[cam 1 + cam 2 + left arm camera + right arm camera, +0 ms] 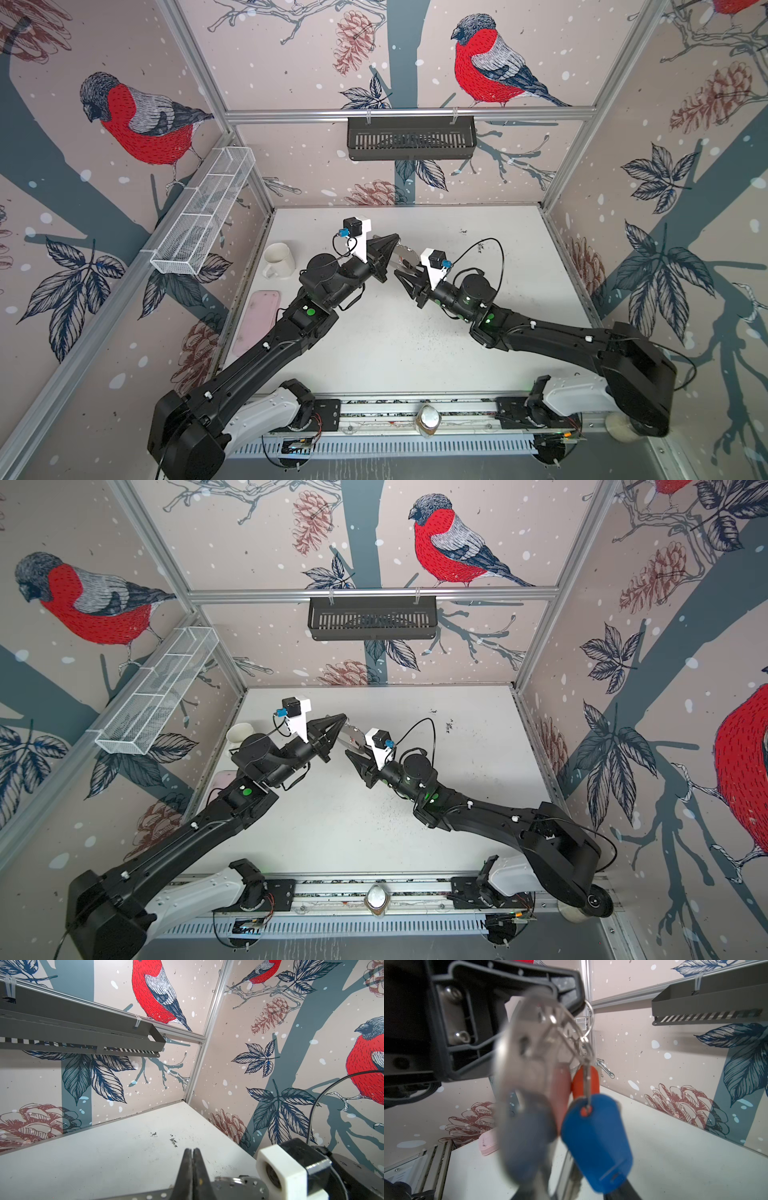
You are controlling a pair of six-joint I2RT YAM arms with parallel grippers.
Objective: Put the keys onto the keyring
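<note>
Your left hand (393, 241) is clenched on the keyring (405, 255), which is held clear of the counter (415, 353). The keys (596, 1140) hang just below the keyring, apparently already looped on. Your right hand (409, 269) is partly open, just beside the keyring; you cannot tell whether it is closing. Remaining: verify attachment.

Black arms (249, 361), white shoulder housings (270, 405), green lights (309, 311), looping black cables (486, 239)

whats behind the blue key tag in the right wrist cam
The red tag hangs right behind the blue tag, with its upper part showing above it. A bit of the keys peeks out beside its lower edge. The rest is covered by that tag and the blurred keyring.
</note>
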